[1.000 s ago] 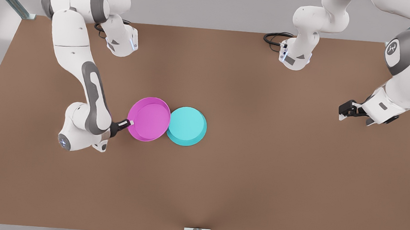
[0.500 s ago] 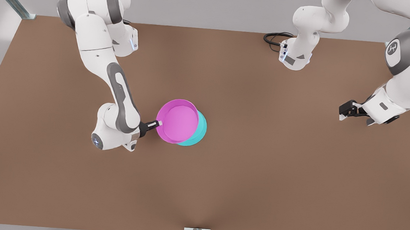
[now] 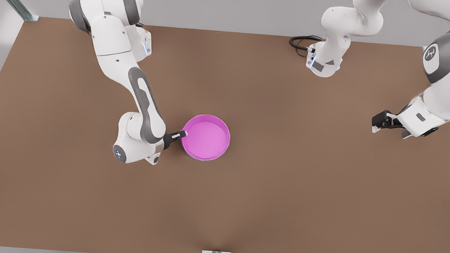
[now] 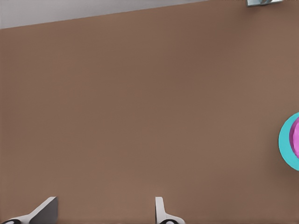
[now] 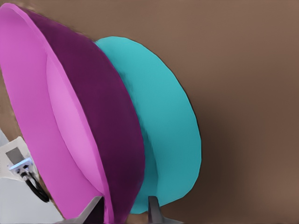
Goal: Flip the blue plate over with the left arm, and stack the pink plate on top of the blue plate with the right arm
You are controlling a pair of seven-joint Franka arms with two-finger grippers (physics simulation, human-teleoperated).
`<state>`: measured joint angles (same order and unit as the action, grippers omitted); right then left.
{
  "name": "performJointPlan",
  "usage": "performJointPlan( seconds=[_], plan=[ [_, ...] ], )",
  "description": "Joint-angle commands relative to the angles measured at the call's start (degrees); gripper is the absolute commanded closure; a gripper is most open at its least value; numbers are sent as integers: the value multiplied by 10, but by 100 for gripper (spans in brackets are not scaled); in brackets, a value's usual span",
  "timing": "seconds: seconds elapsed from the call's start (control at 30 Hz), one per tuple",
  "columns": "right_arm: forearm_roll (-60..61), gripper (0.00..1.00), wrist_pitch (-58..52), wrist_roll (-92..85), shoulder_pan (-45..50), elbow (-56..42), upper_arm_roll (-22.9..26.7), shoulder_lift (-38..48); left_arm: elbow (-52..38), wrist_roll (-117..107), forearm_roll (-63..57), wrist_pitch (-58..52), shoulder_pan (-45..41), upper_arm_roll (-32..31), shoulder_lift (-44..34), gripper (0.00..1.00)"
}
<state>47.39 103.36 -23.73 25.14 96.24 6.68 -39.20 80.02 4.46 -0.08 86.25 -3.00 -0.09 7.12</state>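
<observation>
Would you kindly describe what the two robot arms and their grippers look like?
Both arms are glossy white with rounded segments and dark grey joint bands. The right gripper is small and black with pale fingertips; the left gripper matches it. A black cable coils beside one base.

Blue plate (image 5: 163,116): from my front view it lies wholly hidden beneath the pink plate (image 3: 206,137); in my left wrist view the frame edge cuts it to a crescent.

Pink plate: cropped by the edge in my right wrist view.

Right gripper (image 3: 178,135): my right wrist view crops its fingers (image 5: 91,212) to stubs either side of the pink rim.

Left gripper (image 3: 380,121): too small in my front view to judge the gap; fingers (image 4: 44,210) cropped.
</observation>
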Motion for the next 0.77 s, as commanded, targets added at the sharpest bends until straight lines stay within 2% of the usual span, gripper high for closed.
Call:
performJointPlan(
  seconds=[0.0,0.13,0.27,0.33,0.4,0.47,0.53,0.63,0.73],
  plan=[
    [1,0,0,0,0,0,0,0,0,-2,0,1,0,0,0,0],
    [1,0,-2,1,1,-3,4,12,0,-5,0,1,-1,0,0,0],
    [-10,0,-26,11,-40,-9,9,75,0,-5,0,0,-1,0,0,0],
    [-151,0,-55,11,-78,-53,22,112,-1,-6,0,1,0,-1,0,0],
    [-386,0,-50,12,-109,-80,47,177,-9,-6,-1,1,0,1,3,0],
    [-484,0,-38,51,-131,-81,53,235,-10,-7,-1,8,0,4,3,0],
    [-495,0,-14,55,-163,-66,51,270,-10,-7,0,4,1,4,3,0],
    [-486,0,-14,57,-163,-67,51,273,-11,-24,0,2,1,5,3,0],
    [-483,0,-15,57,-162,-67,50,272,-49,-31,1,1,1,4,30,0]
  ],
)
